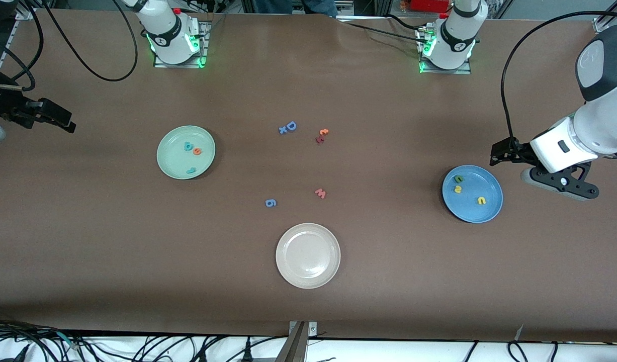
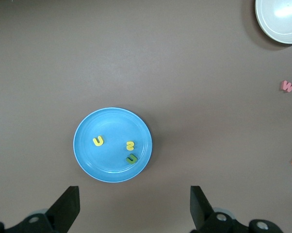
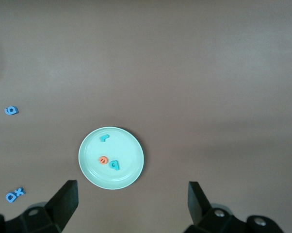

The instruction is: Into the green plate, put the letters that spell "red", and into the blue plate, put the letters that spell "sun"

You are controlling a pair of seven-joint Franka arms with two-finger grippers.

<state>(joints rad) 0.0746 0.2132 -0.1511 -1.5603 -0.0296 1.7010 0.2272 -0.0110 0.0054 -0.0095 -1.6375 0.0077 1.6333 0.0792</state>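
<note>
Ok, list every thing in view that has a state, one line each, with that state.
green plate: holds the teal r, orange e and teal d.
blue plate: holds the yellow s, yellow u and green n.
beige-white plate: holds nothing.
left gripper: open, empty, beside the blue plate at the left arm's end.
right gripper: open, empty, at the right arm's end.

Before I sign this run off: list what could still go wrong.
The open left pincer hangs beside the blue plate; swinging back, it might nudge the plate.

The d and e lie close together in the green plate, so a checker might misread them.
</note>
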